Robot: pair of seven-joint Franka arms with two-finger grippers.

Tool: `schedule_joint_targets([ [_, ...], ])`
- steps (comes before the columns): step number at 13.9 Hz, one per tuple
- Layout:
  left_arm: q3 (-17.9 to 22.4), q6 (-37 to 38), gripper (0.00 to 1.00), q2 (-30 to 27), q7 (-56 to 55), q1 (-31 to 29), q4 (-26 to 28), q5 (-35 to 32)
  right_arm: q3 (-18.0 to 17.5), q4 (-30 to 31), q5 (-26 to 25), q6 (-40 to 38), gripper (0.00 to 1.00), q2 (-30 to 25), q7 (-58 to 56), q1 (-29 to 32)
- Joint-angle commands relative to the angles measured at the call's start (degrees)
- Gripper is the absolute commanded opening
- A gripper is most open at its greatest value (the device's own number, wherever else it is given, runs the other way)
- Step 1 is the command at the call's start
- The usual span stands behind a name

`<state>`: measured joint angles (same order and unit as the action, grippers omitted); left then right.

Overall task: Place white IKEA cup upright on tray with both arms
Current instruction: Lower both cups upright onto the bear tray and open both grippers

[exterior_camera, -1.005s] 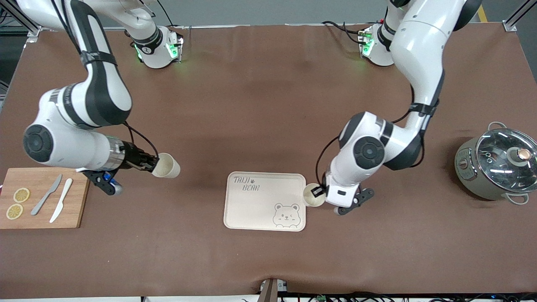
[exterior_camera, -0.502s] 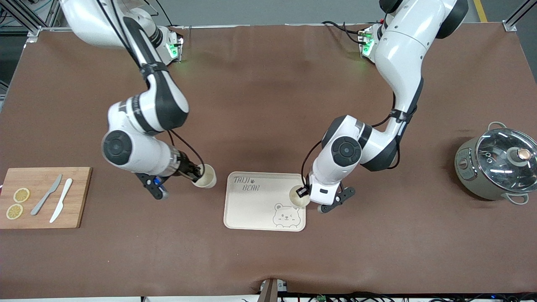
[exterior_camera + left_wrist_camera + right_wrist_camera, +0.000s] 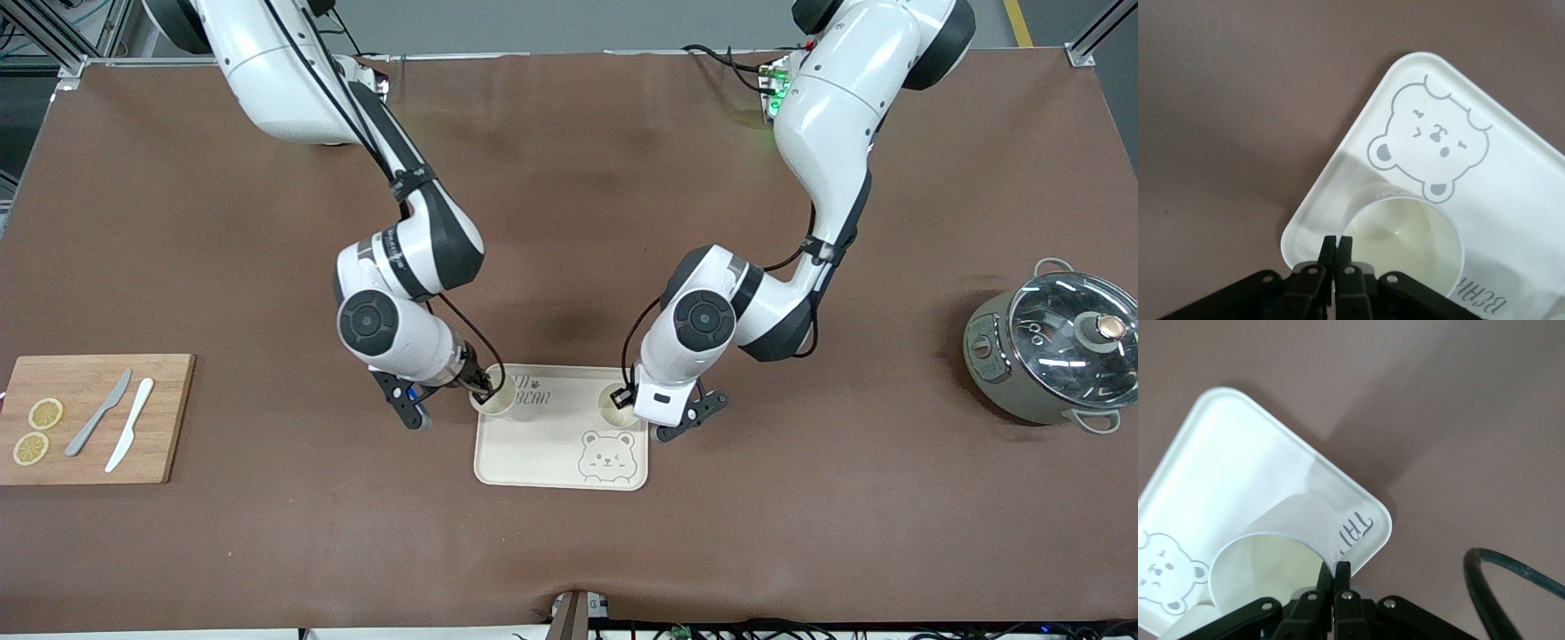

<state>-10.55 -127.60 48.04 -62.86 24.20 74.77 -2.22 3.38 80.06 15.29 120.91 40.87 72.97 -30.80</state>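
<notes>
The cream tray (image 3: 551,449) with "TAIJI BEAR" lettering and a bear face lies near the table's middle. My right gripper (image 3: 483,389) is shut on the rim of a white cup (image 3: 496,403), upright over the tray's lettered corner. My left gripper (image 3: 624,397) is shut on the rim of a second white cup (image 3: 613,409), upright over the tray's edge toward the left arm's end. The left wrist view shows its gripper (image 3: 1336,244), cup (image 3: 1405,240) and the tray (image 3: 1511,200). The right wrist view shows its gripper (image 3: 1335,571), cup (image 3: 1271,563) and the tray (image 3: 1231,460).
A wooden cutting board (image 3: 164,418) with two knives and two lemon slices lies at the right arm's end. A steel pot with a glass lid (image 3: 1058,347) stands at the left arm's end. Brown table cover surrounds the tray.
Both arms have carried their cups inward to the tray. The right arm swung a long way from beside the cutting board; the left cup moved from beside the tray to over its edge.
</notes>
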Motion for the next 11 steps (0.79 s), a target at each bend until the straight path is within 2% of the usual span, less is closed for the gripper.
schedule_joint_targets([
  [1, 0.7, -1.67, 0.41, 1.01, -1.22, 0.49, -1.12, -1.47, 0.57, -1.92, 1.23, -0.24, 0.0, 1.84, 1.39, -0.66],
  [3, 0.96, -1.86, 1.0, 0.83, -1.3, 0.58, -1.12, -1.65, 0.57, -1.92, 1.15, 0.9, 0.0, 3.16, 1.65, -1.36],
  [4, 1.05, -1.86, 1.0, 0.4, -1.04, 0.49, -1.12, -2.43, 0.57, -1.92, 1.41, 1.08, 0.09, 3.42, 1.56, -0.84],
  [6, 1.14, -1.42, 1.0, -1.0, -0.95, 0.23, -1.21, -5.68, 0.57, -1.92, 1.5, 1.08, 0.9, 3.43, 1.48, -0.49],
  [7, 1.14, -1.25, 1.0, -2.15, -0.86, -0.29, -1.21, -6.74, 0.66, -1.92, 1.32, 1.08, 1.0, 3.43, 1.21, -0.57],
  [11, 1.14, -0.2, 1.0, -6.54, -0.16, -3.72, -1.12, -10.6, 0.75, -5.69, 1.23, -1.8, 1.0, 2.38, 0.6, -0.31],
])
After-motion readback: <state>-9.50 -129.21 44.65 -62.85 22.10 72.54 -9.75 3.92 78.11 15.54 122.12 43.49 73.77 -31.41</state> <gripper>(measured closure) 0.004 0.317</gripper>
